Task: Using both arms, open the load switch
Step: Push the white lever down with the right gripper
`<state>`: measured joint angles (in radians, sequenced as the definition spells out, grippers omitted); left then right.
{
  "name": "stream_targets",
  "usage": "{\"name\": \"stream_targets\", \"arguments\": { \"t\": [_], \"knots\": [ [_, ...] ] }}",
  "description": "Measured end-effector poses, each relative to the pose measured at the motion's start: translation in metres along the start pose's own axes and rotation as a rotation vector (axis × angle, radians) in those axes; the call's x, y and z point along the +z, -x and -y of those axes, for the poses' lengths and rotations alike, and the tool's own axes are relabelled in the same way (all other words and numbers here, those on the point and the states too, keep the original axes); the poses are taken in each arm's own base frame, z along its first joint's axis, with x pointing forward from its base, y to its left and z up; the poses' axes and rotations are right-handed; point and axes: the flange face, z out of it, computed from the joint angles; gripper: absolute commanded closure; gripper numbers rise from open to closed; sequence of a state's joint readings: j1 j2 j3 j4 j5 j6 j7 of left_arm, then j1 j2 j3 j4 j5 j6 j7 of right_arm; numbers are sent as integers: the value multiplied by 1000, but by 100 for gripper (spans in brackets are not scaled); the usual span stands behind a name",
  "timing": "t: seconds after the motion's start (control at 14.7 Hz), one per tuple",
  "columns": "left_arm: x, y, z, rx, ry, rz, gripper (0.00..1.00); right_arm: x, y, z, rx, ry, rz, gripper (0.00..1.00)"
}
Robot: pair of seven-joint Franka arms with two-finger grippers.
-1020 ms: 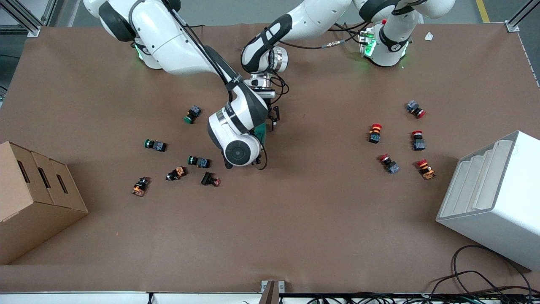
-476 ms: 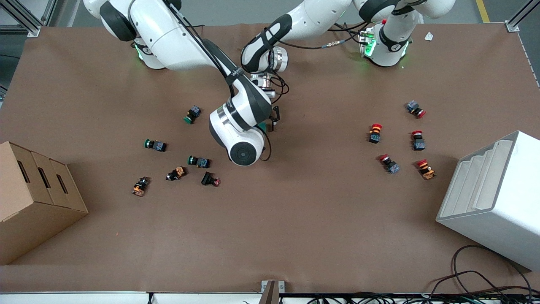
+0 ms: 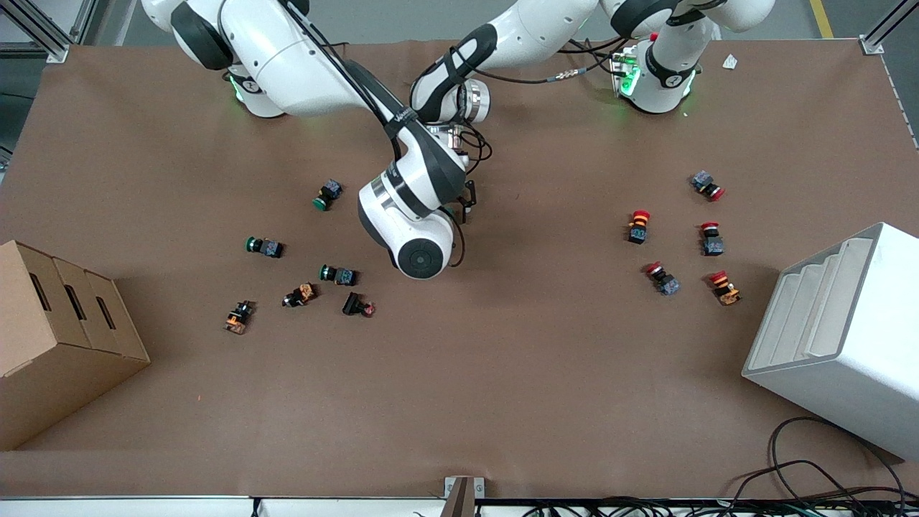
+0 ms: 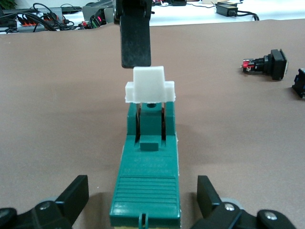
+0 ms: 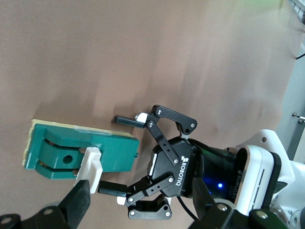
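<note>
Mid-table, somewhat toward the robots' edge: load switch point(image 4: 147, 183) lies flat on the brown, matte table point(image 3: 502, 373), mostly hidden under the right arm in the front view.

- Body: dark green moulded plastic, a long block with a ribbed end panel and pale base strip. White lever point(image 4: 149, 86) is blocky and stands up at one end.
- Left end effector point(image 5: 121, 153): spread wide, fingers straddling the ribbed end without clear contact. Likely there to brace the body.
- Right end effector point(image 5: 142, 205): also wide, one black finger point(image 4: 136, 38) hovering above the lever. Looks set to push or pry it rather than pinch.
- Smooth plastic on a paper-like surface would probably slide unless clamped.
</note>
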<state>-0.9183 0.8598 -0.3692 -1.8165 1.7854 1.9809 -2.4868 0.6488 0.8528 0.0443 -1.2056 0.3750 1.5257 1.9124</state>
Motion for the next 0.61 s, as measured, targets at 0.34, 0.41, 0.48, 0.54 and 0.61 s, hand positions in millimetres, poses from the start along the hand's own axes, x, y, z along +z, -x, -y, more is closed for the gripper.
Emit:
{"name": "stream_targets", "arguments": {
  "t": [0.34,0.41,0.48,0.54,0.61],
  "knots": [
    [0,0,0,0,0,0,0,34,-3,1,12,63,-30,5],
    [0,0,0,0,0,0,0,41,-1,2,12,70,-37,5],
    [0,0,0,-1,0,0,0,49,1,2,11,70,-43,5],
    [0,0,0,-1,1,0,0,57,4,3,10,64,-47,5],
    [0,0,-1,-1,1,0,0,64,7,3,8,59,-52,5]
  ]
}}
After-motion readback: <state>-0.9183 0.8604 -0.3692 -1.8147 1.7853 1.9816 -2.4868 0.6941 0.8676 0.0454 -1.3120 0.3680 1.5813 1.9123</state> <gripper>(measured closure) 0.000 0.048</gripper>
